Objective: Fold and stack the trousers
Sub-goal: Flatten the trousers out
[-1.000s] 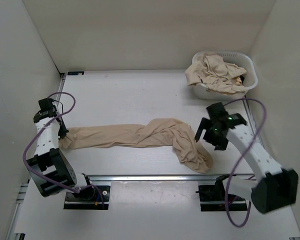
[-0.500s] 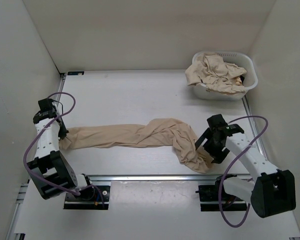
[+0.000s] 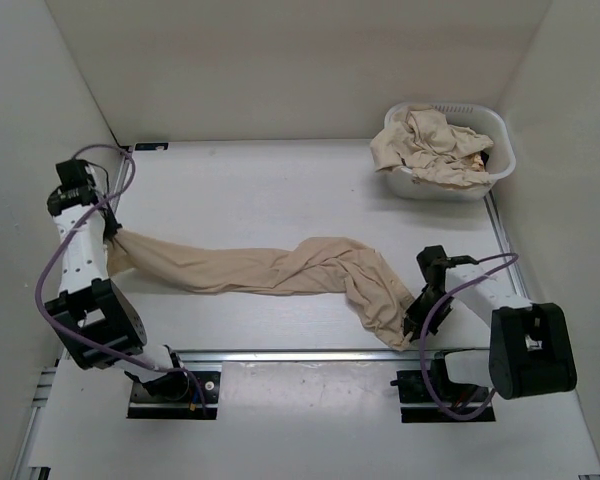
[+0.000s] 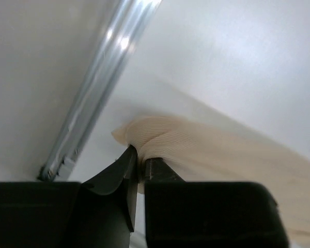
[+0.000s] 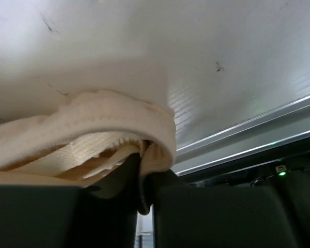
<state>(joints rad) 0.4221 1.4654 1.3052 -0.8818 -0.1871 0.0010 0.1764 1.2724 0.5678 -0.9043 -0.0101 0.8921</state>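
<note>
Near rail [image 3: 310, 353]: It ran along the table's near edge, between the arm bases and the cloth.
Right gripper [image 3: 414, 320]: I had it low at the near right, just beyond that rail. Its jaws were nipped together on the bunched, wider end of the trousers [image 3: 280, 268].
Right wrist view: A thick fold of beige cloth curled over the dark fingers [image 5: 196, 217] and went down between them, so the grip was plain.
Trousers: One pair lay across the table [image 3: 280, 190] in a long wavy band, from the near right towards the left wall. It was rumpled and broad at the right and narrowed to a single leg at the left.
Left gripper [image 3: 113, 243]: It sat at the table's left edge, farther back than the right one. It was clamped nearly shut on the tip of that leg.
Left wrist view: The ribbed tip was pinched between the fingers [image 4: 108, 196], with a small corner poking out past them. The side rail [image 4: 93, 98] was just beside it. The tip was held clear of the table.
Basket [image 3: 500, 150]: It was white and stood in the far right corner, well apart from the spread pair.
Heap of trousers [image 3: 425, 145]: The same beige cloth was piled in the basket and spilled over its left rim.
</note>
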